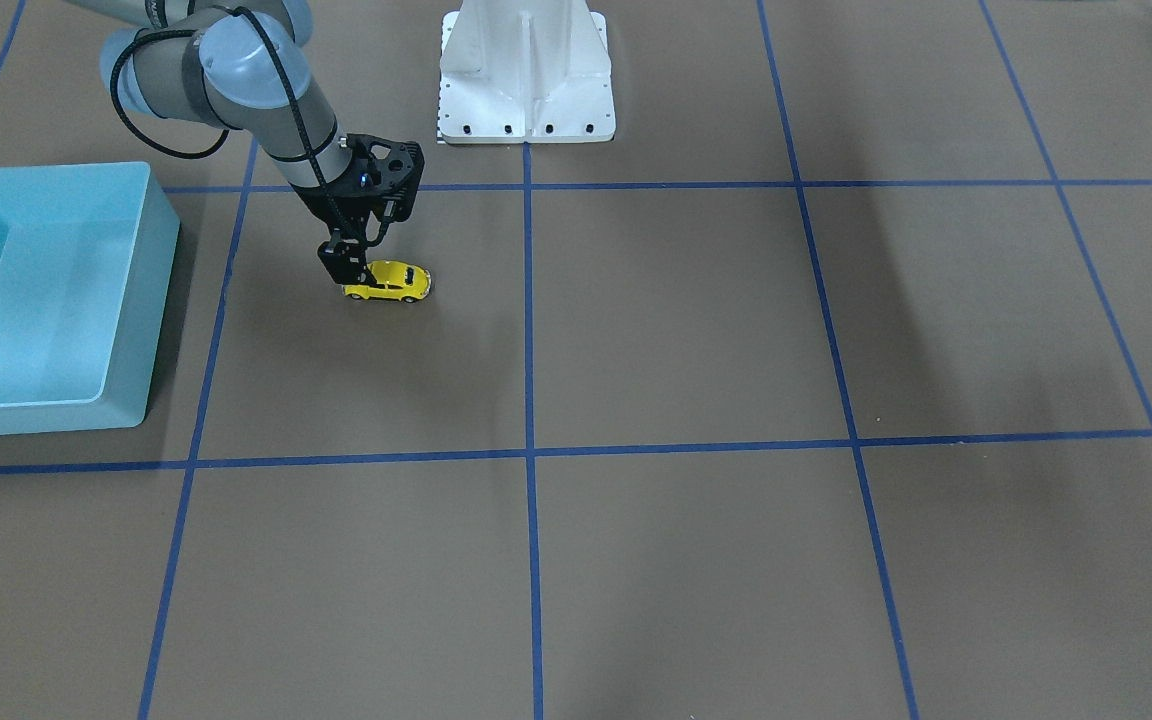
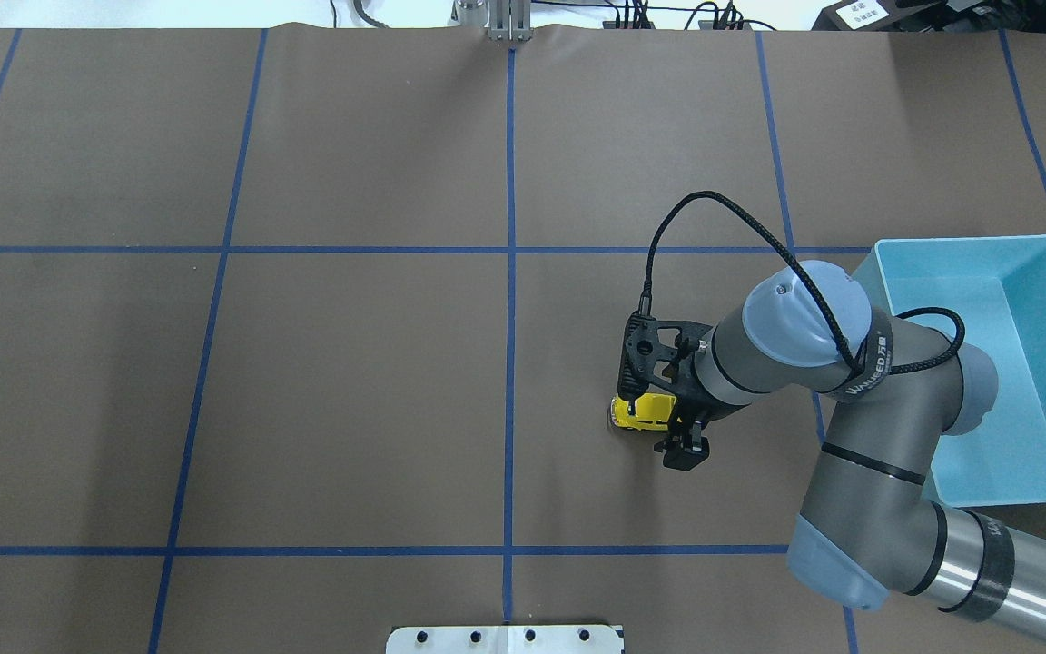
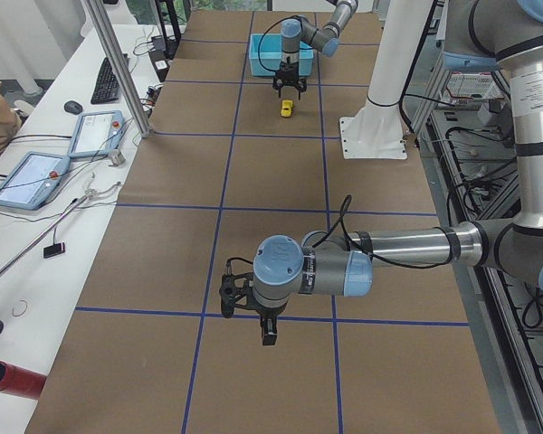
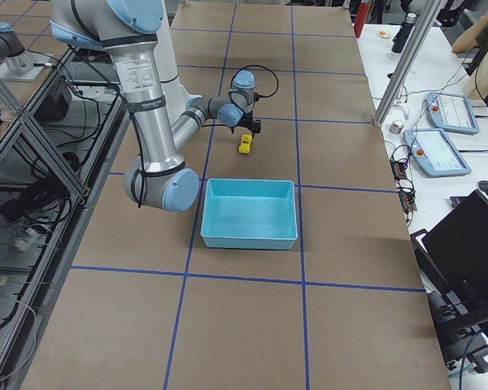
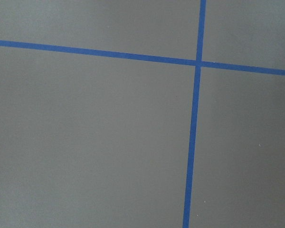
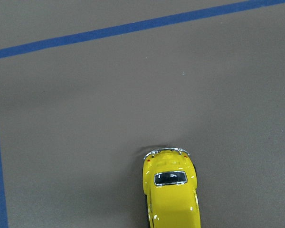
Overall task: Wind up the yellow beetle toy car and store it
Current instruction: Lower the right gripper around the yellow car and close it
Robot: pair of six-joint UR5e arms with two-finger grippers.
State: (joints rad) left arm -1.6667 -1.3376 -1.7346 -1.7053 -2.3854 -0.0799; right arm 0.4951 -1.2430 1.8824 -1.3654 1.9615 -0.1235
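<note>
Step in hand: approach for the grasp, ahead of winding. The yellow beetle toy car (image 1: 393,281) stands on its wheels on the desk (image 1: 636,330), in the grid square next to the light blue bin (image 1: 158,310) and apart from it. It is not in the bin.

Right claw (image 1: 358,262): directly over the car, jaws spread wide, nothing held as far as I can judge. One finger (image 1: 341,262) hangs at the car's end.

Left claw (image 3: 268,330): well away from the car, seen only in the exterior left view. Cannot tell whether it is spread or closed.

Next move, by my reading: lower so the fingers straddle the body, close on it, then press and drag the wheels backward along the desk to load the spring. After that, lift and carry it to the bin.

Views compared:
- Front-facing shows the car's side and the finger at its end.
- Overhead hides part of the car under the wrist.
- Right wrist shows the rear window and chrome bumper end-on, no fingers.
- Left wrist shows only desk and blue tape (image 5: 194,142).
</note>
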